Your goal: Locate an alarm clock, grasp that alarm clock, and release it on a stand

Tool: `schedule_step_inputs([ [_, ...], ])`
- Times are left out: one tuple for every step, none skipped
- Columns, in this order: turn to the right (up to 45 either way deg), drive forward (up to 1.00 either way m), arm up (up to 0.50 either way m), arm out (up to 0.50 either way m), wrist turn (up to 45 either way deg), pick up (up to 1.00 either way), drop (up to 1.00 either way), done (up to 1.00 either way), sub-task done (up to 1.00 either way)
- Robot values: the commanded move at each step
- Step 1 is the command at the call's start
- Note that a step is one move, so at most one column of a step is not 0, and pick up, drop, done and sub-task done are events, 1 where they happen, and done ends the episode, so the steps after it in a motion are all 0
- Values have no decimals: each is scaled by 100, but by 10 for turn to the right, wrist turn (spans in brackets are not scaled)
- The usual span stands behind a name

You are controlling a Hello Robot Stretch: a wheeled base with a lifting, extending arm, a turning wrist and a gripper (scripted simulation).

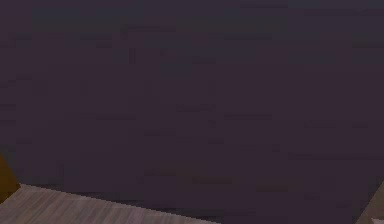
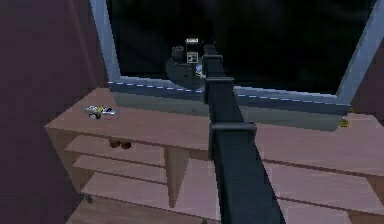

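1. Purple wall (image 1: pixel 200 90) is being faced in the forward view, with a brown edge (image 1: pixel 5 178) at the far left and a strip of floor (image 1: pixel 100 205) below.
2. In the arm side view a wooden stand (image 2: pixel 160 125) is being shown under a television (image 2: pixel 280 40). On the left of its top a pale thing (image 2: pixel 100 110) is lying, too small to be called the clock. Two dark bits (image 2: pixel 120 143) are sitting on the shelf below.
3. Right of these, the gripper (image 2: pixel 176 64) is being carried above the stand's top at the end of the arm (image 2: pixel 235 150). Its far end is being lost against the dark screen, so it cannot be told whether anything is being held, nor what state the fingers are in.
4. At the far right a yellow bit (image 2: pixel 343 124) is lying on the top.
5. The step is being judged as either the reach for the clock or its release on the stand. Where the clock is cannot be settled: the pale thing and the dark mass at the gripper are both being weighed.
6. If the pale thing is the clock, a shift toward the left and a lowering are being called for. If the clock is in the grip, a straight lowering onto the bare top is.
7. No writing is being made out. The white squares (image 2: pixel 192 46) are bearing black marks only.
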Motion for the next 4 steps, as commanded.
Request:
schedule_step_inputs([
  [0, 0, 0, 0, 0, 0, 100, 0, 0],
  [0, 0, 2, 0, 0, 0, 0, 0, 0],
  [0, 0, 0, -8, 0, 0, 0, 0, 0],
  [0, 0, 0, 0, 0, 0, 0, 100, 0],
])
